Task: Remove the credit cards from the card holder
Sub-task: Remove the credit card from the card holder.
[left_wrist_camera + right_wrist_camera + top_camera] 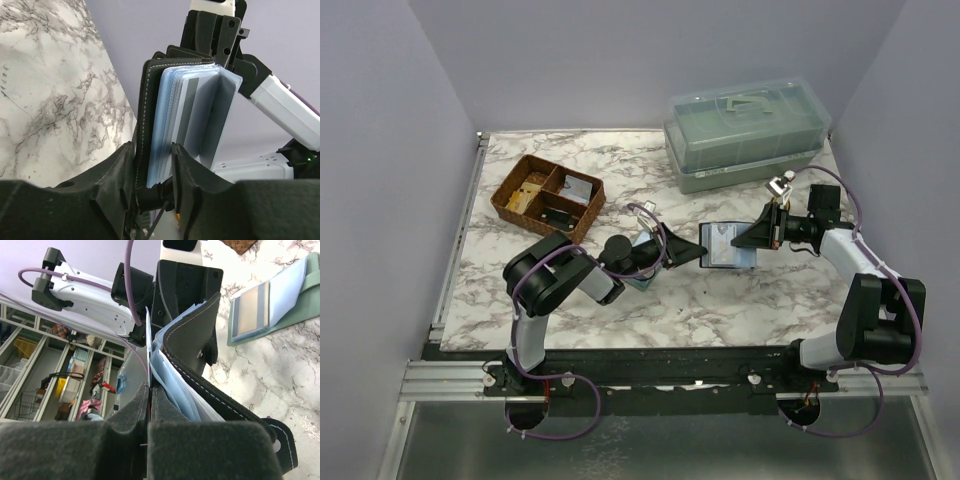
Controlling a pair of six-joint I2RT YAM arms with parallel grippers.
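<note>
Black leather holder (149, 100) is open, held up between my two grippers over the middle of the marble table (720, 310). Left gripper (153, 167): fingers clamped on one cover and the blue sleeves beside it. Right gripper (148, 407): fingers pressed almost together, pinching a thin pale edge of the cards (200, 115), which sit fanned inside the holder. A green wallet (272, 305) lies open on the table near my left arm.
</note>
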